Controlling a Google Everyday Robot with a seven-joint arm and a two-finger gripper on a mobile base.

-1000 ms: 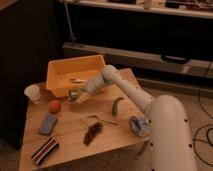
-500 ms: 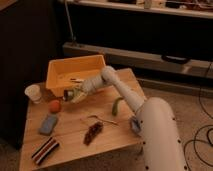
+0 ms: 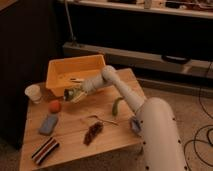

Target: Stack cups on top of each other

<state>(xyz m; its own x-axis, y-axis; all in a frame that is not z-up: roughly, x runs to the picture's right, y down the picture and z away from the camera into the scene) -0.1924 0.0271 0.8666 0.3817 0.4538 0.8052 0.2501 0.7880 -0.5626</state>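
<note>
Wooden table in a dim room, dark shelving behind it. So my arm's stretched out low across the top, and my gripper is sitting just in front of the orange-yellow bin, shut, with no cup in my grip. White cup stands upright near the left edge, apart from me. Just beside my gripper, below and to the left, there's a small orange-red ball, then a blue-grey sponge, and a striped block near the front corner. Green curved vegetable thing lies right of my gripper, and a dark reddish clump nearer the front.
</note>
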